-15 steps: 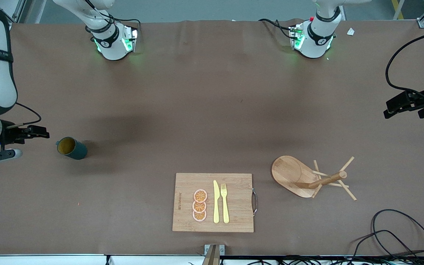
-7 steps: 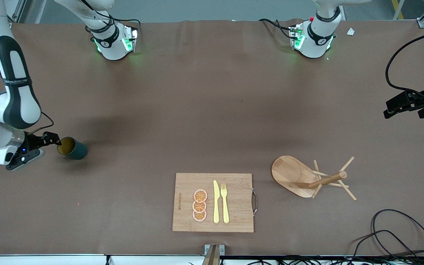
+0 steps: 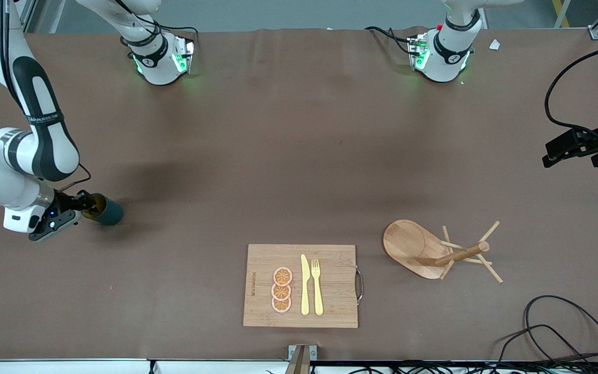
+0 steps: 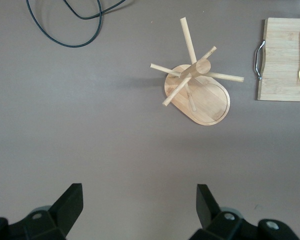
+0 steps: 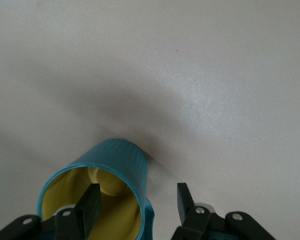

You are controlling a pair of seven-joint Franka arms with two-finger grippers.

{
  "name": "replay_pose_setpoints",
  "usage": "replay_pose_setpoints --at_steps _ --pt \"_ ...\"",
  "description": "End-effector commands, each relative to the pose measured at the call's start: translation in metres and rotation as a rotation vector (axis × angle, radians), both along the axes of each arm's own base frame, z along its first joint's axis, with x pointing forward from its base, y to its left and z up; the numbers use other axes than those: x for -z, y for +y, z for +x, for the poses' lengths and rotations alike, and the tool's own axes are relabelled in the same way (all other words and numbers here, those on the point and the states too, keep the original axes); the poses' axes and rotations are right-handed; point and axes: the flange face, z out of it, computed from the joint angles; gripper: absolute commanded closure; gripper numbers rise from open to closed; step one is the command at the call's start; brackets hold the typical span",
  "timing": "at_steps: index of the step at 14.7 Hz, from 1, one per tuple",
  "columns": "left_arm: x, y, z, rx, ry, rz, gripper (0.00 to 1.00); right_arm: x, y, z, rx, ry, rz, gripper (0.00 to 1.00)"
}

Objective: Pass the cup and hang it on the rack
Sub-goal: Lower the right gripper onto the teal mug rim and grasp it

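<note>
Right gripper [image 3: 85, 203] jaws straddle the stiff, likely slippery cup's [image 3: 106, 210] rim, partly open, ungripped; left gripper [image 3: 569, 149] waits wide open above the rack [image 3: 434, 249].

A small dark teal cup [image 3: 106, 210] with a mustard-yellow inside stands upright on the brown table, at about nine o'clock in the front view, its open mouth facing up. A light wooden rack [image 3: 436, 251] stands upright at about four o'clock, toward the left arm's end. It has an oval bamboo base, a central post and thin angled pegs, all bare. The two are well apart.
</note>
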Motion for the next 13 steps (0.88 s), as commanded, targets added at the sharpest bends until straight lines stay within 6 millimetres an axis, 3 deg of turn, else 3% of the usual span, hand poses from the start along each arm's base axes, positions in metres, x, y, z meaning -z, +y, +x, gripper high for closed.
replay_pose_setpoints --at_steps 1,3,4,7,10,13 --pt "-0.004 0.002 -0.006 0.02 -0.008 0.02 0.0 0.016 -0.002 -0.007 -0.046 -0.006 0.009 0.57" --pt "-0.004 0.002 -0.006 0.021 -0.006 0.02 0.0 0.016 -0.002 -0.007 -0.048 -0.001 0.011 0.93" --pt "-0.004 0.002 -0.006 0.021 -0.008 0.02 0.0 0.015 -0.002 -0.007 -0.044 0.0 0.012 0.99" --pt "-0.004 0.002 -0.006 0.02 -0.008 0.02 0.0 0.006 0.01 -0.006 -0.057 0.044 0.028 1.0" --pt "-0.004 0.002 -0.006 0.021 -0.008 0.02 0.0 -0.034 0.066 -0.003 0.063 0.085 0.032 1.0" --pt "-0.004 0.002 -0.006 0.02 -0.008 0.02 0.0 -0.062 0.146 -0.007 0.122 0.119 0.023 1.0"
